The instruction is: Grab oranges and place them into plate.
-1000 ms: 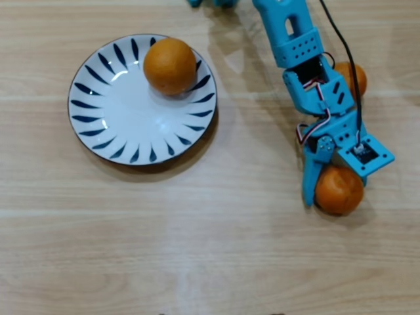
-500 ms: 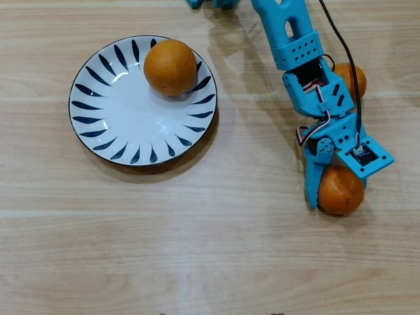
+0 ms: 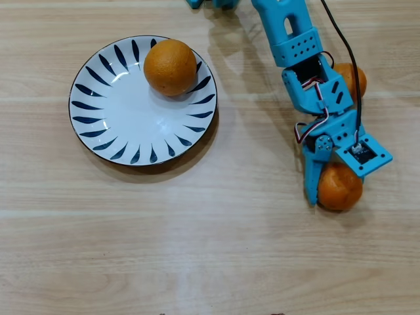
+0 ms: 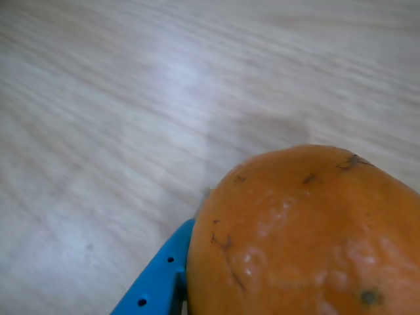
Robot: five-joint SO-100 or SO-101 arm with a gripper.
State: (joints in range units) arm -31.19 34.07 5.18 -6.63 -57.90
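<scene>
Claw (image 3: pixel 328 190) closed around a small orange (image 3: pixel 340 188) with dimpled, dark-flecked skin (image 4: pixel 308 243).

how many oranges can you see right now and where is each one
3. In the overhead view, the large orange sits on the plate; one small orange is at the pincer; another small orange lies mostly hidden behind the arm.

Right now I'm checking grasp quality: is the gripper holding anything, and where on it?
The gripper is closed on a small orange, its fingers against the fruit's sides; one blue finger presses its left flank in the wrist view.
</scene>
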